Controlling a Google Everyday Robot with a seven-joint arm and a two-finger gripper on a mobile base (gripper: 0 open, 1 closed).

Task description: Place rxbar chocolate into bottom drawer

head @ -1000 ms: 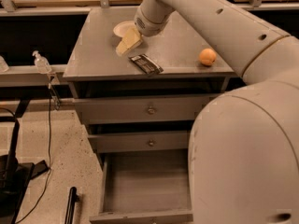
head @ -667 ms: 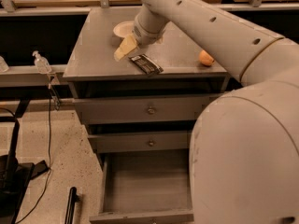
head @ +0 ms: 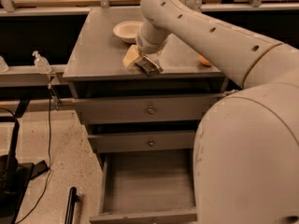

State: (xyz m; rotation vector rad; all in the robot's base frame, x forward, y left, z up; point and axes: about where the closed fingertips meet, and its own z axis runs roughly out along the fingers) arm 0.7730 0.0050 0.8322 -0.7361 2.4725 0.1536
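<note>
The rxbar chocolate (head: pixel 149 67), a dark flat bar with white markings, lies on the grey cabinet top (head: pixel 98 50) near its front edge. My gripper (head: pixel 137 60) is down at the bar's left end, right against it; I cannot tell whether it holds the bar. The bottom drawer (head: pixel 148 186) is pulled open below, showing a plain grey floor with nothing in it. My arm reaches in from the right across the cabinet top.
A cream bowl (head: pixel 127 31) sits on the cabinet top behind the gripper. An orange fruit (head: pixel 204 60) shows at the right, partly hidden by my arm. Two upper drawers with round knobs (head: pixel 151 110) are shut. A bottle (head: pixel 41 62) stands on a ledge at the left.
My arm has moved lower, bringing the gripper down onto the bar's left end. The arm now covers more of the orange fruit. The bar has not visibly moved.
</note>
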